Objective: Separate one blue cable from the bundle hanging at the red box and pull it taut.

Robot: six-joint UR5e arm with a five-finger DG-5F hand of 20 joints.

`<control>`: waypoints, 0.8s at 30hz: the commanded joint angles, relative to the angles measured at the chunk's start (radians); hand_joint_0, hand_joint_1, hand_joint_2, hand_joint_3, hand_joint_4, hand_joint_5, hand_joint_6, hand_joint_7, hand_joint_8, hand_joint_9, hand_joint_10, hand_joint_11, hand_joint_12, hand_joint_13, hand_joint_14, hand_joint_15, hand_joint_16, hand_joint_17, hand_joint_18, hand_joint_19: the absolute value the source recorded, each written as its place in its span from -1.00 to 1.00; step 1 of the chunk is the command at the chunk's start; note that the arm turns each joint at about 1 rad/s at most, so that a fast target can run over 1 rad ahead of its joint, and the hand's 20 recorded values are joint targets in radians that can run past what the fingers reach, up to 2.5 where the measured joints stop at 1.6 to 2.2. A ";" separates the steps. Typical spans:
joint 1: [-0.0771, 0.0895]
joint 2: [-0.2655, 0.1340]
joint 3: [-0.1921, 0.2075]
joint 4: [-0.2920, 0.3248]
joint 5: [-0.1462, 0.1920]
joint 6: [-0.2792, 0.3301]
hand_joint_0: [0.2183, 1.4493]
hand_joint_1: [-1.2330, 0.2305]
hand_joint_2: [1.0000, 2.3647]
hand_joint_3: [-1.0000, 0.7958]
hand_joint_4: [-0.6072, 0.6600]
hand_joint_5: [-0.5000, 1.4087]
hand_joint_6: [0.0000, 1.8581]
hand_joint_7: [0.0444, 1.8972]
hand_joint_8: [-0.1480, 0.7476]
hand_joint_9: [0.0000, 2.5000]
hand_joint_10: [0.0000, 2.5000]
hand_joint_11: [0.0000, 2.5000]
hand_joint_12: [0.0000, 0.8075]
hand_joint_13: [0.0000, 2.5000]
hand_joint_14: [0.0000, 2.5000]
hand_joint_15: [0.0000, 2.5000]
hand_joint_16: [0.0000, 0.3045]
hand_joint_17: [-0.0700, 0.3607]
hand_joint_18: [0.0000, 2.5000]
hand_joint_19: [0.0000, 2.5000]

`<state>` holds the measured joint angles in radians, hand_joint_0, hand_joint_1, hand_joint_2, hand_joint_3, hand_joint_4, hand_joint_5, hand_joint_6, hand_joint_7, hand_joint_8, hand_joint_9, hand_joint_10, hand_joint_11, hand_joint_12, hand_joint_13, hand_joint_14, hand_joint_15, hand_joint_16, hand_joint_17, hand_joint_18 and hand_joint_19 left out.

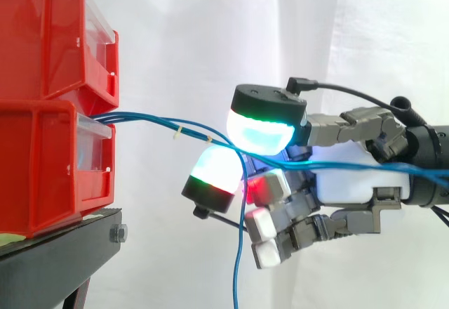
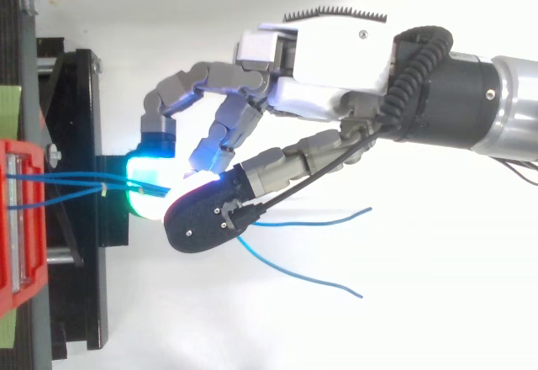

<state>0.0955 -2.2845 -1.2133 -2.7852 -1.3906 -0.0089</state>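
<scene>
Looks like a robot lab or test bench rather than a home. Has a plain white curtain (image 1: 210,28) hung as a backdrop. Holds stacked red bins (image 1: 42,147) of the workshop sort on a bolted black stand (image 1: 56,260). Brings in an arm (image 2: 471,101) with a glowing-tipped hand (image 2: 336,50) among thin blue cables (image 1: 140,121).

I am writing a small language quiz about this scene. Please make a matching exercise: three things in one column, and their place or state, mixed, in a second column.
Things:
1. blue cables
2. hand
3. black stand

Place or state:
A. beneath the lower red bin
B. run out at the lower red bin's front
C. pinching the cables

Pairs: 1-B, 2-C, 3-A.
</scene>
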 commanded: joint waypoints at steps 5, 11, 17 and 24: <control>-0.003 -0.001 0.029 -0.047 -0.002 0.006 -0.27 -0.42 -0.99 -0.33 0.30 -0.68 -0.09 0.01 0.09 -0.12 -0.98 -0.15 0.00 -0.12 -0.98 -0.52 -0.71 -0.22 -0.27 -0.63; -0.003 -0.001 0.035 -0.042 -0.001 -0.002 -0.24 -0.39 -1.00 -0.44 0.27 -0.66 -0.07 0.05 0.09 -0.11 -0.98 -0.15 0.00 -0.11 -0.98 -0.52 -0.71 -0.21 -0.26 -0.62; -0.003 -0.001 0.035 -0.031 0.001 -0.002 -0.11 -0.53 -1.00 -0.44 0.07 -0.66 -0.07 0.20 0.10 -0.09 -0.98 -0.09 -0.03 -0.10 -0.98 -0.50 -0.71 -0.21 -0.23 -0.62; -0.003 -0.003 0.035 -0.030 0.001 -0.002 -0.06 -0.59 -1.00 -0.44 0.16 -0.67 -0.03 0.15 0.09 -0.08 -0.98 -0.04 -0.05 -0.10 -0.98 -0.47 -0.72 -0.23 -0.22 -0.60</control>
<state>0.0920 -2.2869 -1.1781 -2.8154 -1.3899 -0.0107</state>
